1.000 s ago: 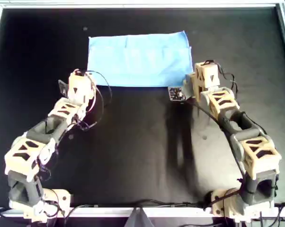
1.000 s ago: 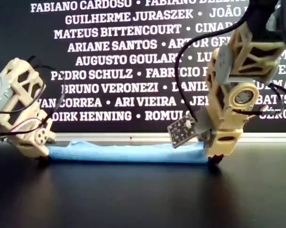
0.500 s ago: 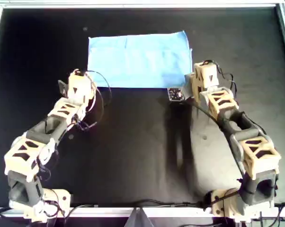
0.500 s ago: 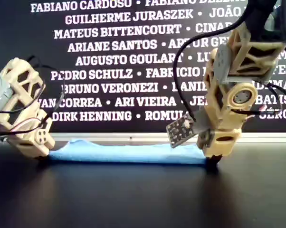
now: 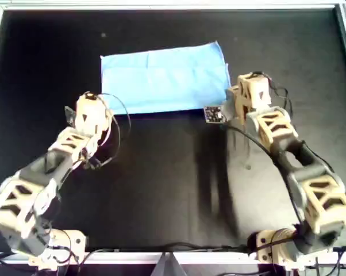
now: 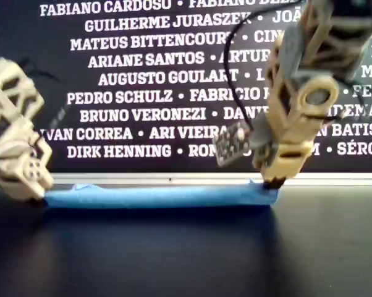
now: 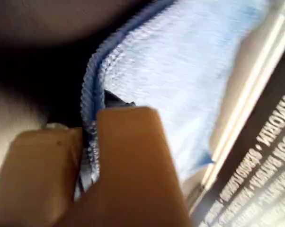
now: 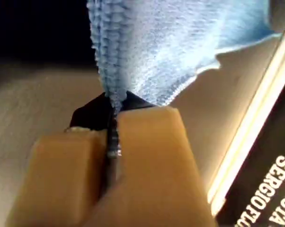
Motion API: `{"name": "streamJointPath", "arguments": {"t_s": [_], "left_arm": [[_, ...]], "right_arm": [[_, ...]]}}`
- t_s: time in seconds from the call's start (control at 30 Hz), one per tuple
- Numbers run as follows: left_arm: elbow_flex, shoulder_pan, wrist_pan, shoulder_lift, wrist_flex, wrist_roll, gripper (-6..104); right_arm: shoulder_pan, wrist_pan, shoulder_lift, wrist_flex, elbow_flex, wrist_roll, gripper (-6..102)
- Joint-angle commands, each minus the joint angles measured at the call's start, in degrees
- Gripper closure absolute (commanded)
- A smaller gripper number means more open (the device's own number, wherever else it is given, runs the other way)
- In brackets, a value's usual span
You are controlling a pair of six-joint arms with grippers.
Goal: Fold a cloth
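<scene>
- The cloth [image 5: 164,77] lies on the far half of the black table [image 5: 161,184], towards the metal rail [image 5: 161,6]. From above it is a wide light-blue rectangle, set slightly askew.
- One arm [image 5: 84,118] reaches its tip to the cloth's near corner at the overhead view's left. The other arm [image 5: 253,100] meets the near corner at that view's right.
- The wrist views do not show which of these arms is first and which is second.
- My first gripper [image 7: 88,156] is closed tight on the cloth [image 7: 180,71]. A doubled blue edge is pinched between its tan fingers [image 7: 128,156], and the fabric spreads away beyond them.
- My second gripper [image 8: 111,151] is likewise clamped on the cloth [image 8: 156,47]. The edge runs straight into the thin seam between its fingers [image 8: 152,156], and a loose corner shows further out, near the rail.
- In the exterior view the cloth [image 6: 161,196] is a low blue band that runs from one arm's tip to the other's. I cannot tell whether the gripped edge is clear of the table.
- A black banner [image 6: 143,74] with white names hangs behind the table.
</scene>
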Motion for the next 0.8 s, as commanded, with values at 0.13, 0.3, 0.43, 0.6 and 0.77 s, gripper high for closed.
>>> {"name": "streamJointPath", "arguments": {"t_s": [0.13,0.3,0.43,0.6,0.77], "left_arm": [[4.9,-1.4,-0.5,10.6,-0.7,0.4,98],[8.6,-1.8,-0.5,12.9,-0.7,0.4,98],[12.4,-3.7,-0.5,14.9,-0.6,0.4,98],[18.0,-7.2,-0.5,17.8,-0.6,0.4,98],[22.2,-7.6,-0.6,20.3,-0.6,0.4,98]], "right_arm": [[-0.4,0.1,16.0,-0.7,11.3,0.35,96],[-0.4,0.1,22.3,-0.7,19.0,0.35,96],[-0.4,0.1,26.5,-0.7,23.8,0.35,96],[-0.4,0.1,31.0,-0.6,29.3,0.35,96],[0.0,0.1,34.9,-0.6,34.6,0.35,96]]}}
